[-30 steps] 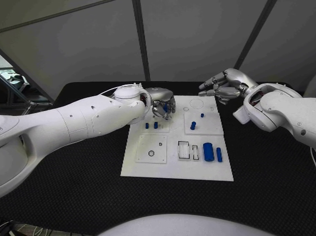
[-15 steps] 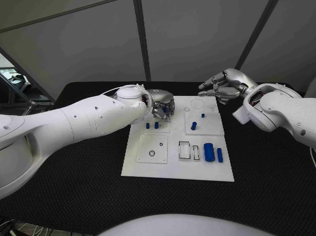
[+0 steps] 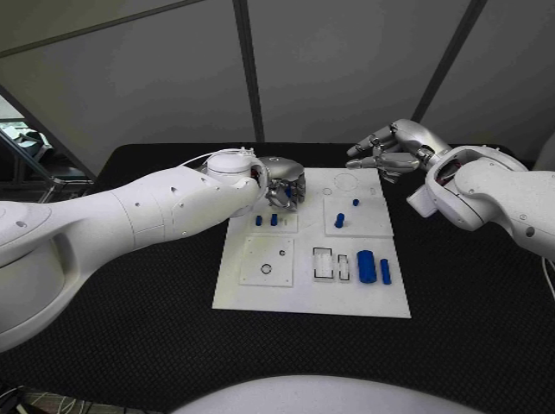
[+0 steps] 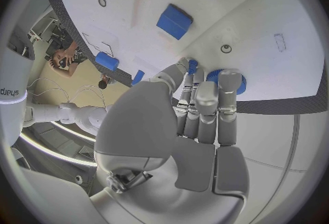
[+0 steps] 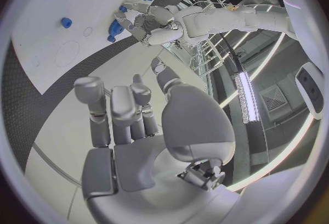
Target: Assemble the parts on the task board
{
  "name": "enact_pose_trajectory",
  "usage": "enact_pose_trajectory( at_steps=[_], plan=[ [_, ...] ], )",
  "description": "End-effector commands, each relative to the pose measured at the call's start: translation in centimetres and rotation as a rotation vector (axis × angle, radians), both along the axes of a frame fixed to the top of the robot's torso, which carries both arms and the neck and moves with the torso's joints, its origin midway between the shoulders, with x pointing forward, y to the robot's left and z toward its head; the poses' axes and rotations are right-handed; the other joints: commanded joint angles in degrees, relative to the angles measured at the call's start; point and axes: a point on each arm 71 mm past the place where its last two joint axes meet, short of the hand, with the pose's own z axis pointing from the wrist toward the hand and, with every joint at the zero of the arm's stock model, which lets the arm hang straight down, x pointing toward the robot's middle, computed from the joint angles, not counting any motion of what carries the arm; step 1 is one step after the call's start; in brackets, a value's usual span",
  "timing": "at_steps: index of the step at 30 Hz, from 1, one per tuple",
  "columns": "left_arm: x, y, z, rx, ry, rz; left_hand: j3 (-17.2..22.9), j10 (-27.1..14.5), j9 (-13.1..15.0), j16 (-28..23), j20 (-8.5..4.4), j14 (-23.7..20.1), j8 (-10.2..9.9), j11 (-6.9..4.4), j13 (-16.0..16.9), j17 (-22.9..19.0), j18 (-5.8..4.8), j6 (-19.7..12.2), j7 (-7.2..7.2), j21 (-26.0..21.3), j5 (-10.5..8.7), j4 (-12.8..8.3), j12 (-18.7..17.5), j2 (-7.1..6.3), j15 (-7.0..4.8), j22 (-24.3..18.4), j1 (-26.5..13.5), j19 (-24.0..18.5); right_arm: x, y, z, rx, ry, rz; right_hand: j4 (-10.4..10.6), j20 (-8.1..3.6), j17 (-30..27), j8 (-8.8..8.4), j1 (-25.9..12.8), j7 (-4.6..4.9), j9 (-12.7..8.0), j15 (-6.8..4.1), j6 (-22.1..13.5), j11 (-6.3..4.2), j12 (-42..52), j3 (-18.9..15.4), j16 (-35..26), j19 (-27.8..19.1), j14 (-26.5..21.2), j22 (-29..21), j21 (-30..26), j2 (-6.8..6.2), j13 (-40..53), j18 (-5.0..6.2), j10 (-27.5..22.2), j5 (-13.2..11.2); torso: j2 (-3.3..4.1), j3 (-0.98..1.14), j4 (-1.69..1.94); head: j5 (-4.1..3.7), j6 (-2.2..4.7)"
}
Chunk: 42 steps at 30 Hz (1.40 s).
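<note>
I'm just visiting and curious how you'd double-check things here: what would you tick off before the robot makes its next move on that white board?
1. Left hand is over the far-left corner of the task board: ok.
2. Left hand holds a part: its fingers touch a small blue piece, but a firm grip: cannot tell.
3. Right hand holds nothing, fingers apart, hanging beyond the board's far edge: ok.
4. Large blue cylinder and thin blue bar lie untouched on the near right: ok.
5. Two small blue pegs stand near the left hand, risking a bump: cannot tell.
</note>
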Motion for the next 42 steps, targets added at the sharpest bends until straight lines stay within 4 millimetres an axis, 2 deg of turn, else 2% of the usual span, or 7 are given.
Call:
enact_pose_trajectory(
  at_steps=[1, 16, 19, 21, 25, 42],
  plan=[
    [0.1, 0.1, -0.3, 0.028, 0.018, 0.008, 0.43, 0.30, -0.18, 0.39, 0.26, 0.19, 0.05, 0.11, -0.28, -0.05, -3.22, 0.40, 0.17, 0.40, 0.25, -0.09, -0.23, 0.14, 0.42, 0.26, 0.60, 0.18, 0.0, 0.1, 0.2, 0.005, -0.012, 0.008, -0.36, -0.04, 0.04, -0.19, -0.07, -0.01, 0.09, 0.02, -0.15, 0.03, 0.30, 0.13, 0.17, 0.52, 0.35, 0.05, 0.17, 0.53, 0.05, 0.41, 0.41, 0.16, 0.00, 0.02, 0.00, -0.03, -0.02],
    [0.1, 0.4, -0.5, 0.052, 0.049, 0.015, 1.03, 1.49, -0.65, 1.16, 0.38, 0.31, 0.19, 0.05, -0.72, -0.02, -3.28, 1.03, 0.43, 1.30, 0.23, -0.55, 0.35, 0.51, 0.53, 1.22, 0.87, 0.22, 0.0, 0.1, 0.2, 0.003, -0.011, 0.008, -0.36, -0.04, 0.04, -0.19, -0.07, -0.01, 0.09, 0.02, -0.15, 0.03, 0.30, 0.13, 0.17, 0.52, 0.35, 0.05, 0.17, 0.53, 0.05, 0.41, 0.41, 0.16, -0.01, 0.01, 0.03, -0.23, -0.33],
    [0.1, 0.5, -0.4, 0.045, 0.039, 0.016, 1.83, 3.59, -0.71, 3.09, 0.28, 1.35, 0.75, -0.33, -0.55, 1.30, -3.70, 2.47, 0.67, 3.99, 0.31, -1.41, 1.49, 1.37, 0.22, 3.30, 2.04, 1.58, 0.0, 0.1, 0.2, 0.004, -0.011, 0.008, -0.36, -0.04, 0.04, -0.19, -0.07, -0.01, 0.09, 0.02, -0.15, 0.03, 0.30, 0.13, 0.17, 0.52, 0.35, 0.05, 0.17, 0.53, 0.05, 0.41, 0.41, 0.16, 0.01, 0.01, 0.05, -0.26, -0.19],
    [0.1, 0.5, -0.4, 0.038, 0.030, 0.014, 2.67, 4.61, -0.71, 4.39, 0.08, 2.15, 1.10, -0.59, -0.46, 2.24, -3.97, 3.48, 0.60, 5.73, -1.12, -2.16, 2.05, 2.00, -0.05, 4.62, 3.01, 2.53, 0.0, 0.1, 0.2, 0.004, -0.011, 0.008, -0.36, -0.04, 0.04, -0.19, -0.07, -0.01, 0.09, 0.02, -0.15, 0.03, 0.30, 0.13, 0.17, 0.52, 0.35, 0.05, 0.17, 0.53, 0.05, 0.41, 0.41, 0.16, -0.02, 0.01, 0.08, -0.21, -0.24],
    [0.0, 0.6, -0.1, 0.014, 0.001, 0.005, 3.62, 5.78, -0.79, 5.72, -0.23, 3.04, 1.45, -0.91, -0.35, 3.07, -4.41, 4.79, 0.49, 8.28, -1.35, -3.09, 2.67, 2.55, -0.32, 6.55, 3.69, 3.89, 0.0, 0.1, 0.2, 0.004, -0.012, 0.008, -0.36, -0.04, 0.04, -0.19, -0.07, -0.01, 0.09, 0.02, -0.15, 0.03, 0.30, 0.13, 0.17, 0.52, 0.35, 0.05, 0.17, 0.53, 0.05, 0.41, 0.41, 0.16, -0.03, -0.03, 0.10, -0.13, -0.21],
    [-0.8, 2.0, 1.6, -0.070, -0.045, 0.005, 3.83, 6.07, -1.18, 6.21, -0.40, 3.52, 1.25, -0.93, -0.49, 2.93, -4.72, 5.40, 0.56, 9.95, -1.66, -3.35, 2.68, 2.36, -0.41, 7.92, 2.67, 4.71, 0.0, -0.1, 0.2, 0.005, -0.015, 0.005, -0.36, -0.04, 0.04, -0.19, -0.07, -0.01, 0.09, 0.02, -0.15, 0.03, 0.30, 0.13, 0.17, 0.52, 0.35, 0.05, 0.17, 0.53, 0.05, 0.41, 0.41, 0.16, -0.03, -0.03, 0.15, 0.25, 0.09]
  ],
)
